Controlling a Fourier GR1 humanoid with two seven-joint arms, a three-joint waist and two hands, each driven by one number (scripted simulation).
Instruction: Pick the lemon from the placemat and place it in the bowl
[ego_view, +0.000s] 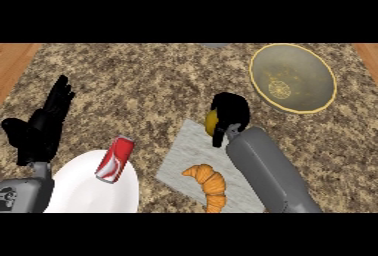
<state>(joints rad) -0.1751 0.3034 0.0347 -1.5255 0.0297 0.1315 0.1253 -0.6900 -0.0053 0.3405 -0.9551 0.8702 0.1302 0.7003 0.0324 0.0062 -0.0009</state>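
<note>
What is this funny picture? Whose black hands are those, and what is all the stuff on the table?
You are looking down through a robot's eyes at a speckled kitchen counter. The grey arms ending in black hands belong to the robot. Its right hand curls round a yellow lemon above a grey placemat, where a croissant lies. Its left hand rests open at the left edge. A red soda can lies on a white plate. The yellowish bowl waits at the top right.

Two smooth grey forearms end in black hands: left hand, right hand.
</note>
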